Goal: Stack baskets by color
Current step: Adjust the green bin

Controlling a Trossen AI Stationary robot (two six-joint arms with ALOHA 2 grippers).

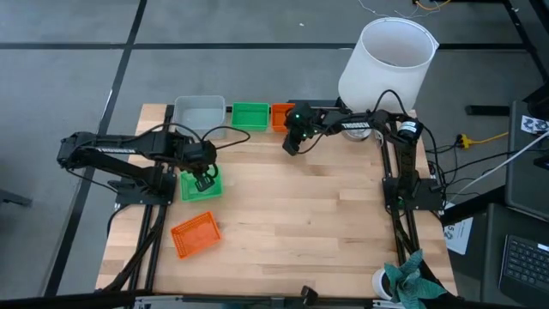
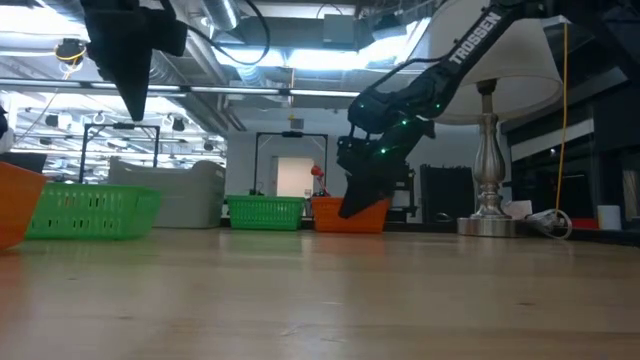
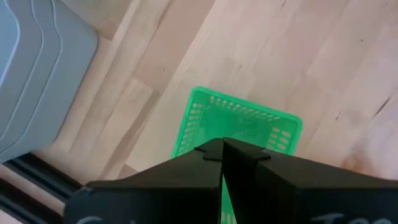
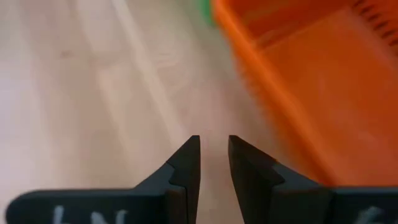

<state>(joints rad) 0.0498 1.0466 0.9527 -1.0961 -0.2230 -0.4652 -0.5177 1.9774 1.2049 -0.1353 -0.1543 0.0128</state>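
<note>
A pale grey-blue basket (image 1: 199, 112), a green basket (image 1: 250, 114) and an orange basket (image 1: 280, 115) stand in a row along the far edge. A second green basket (image 1: 196, 187) rests on its bottom at the left. Another orange basket (image 1: 195, 234) lies nearer the front. My left gripper (image 3: 222, 149) is shut and empty; the low view shows it well above this green basket (image 3: 236, 121). My right gripper (image 4: 214, 146) is open, low over the table beside the far orange basket (image 4: 311, 81), with nothing between its fingers.
A lamp with a big white shade (image 1: 386, 60) stands at the far right corner, its metal stem (image 2: 487, 150) behind my right arm. Bare wood lies across the middle and near right of the table (image 1: 326, 232).
</note>
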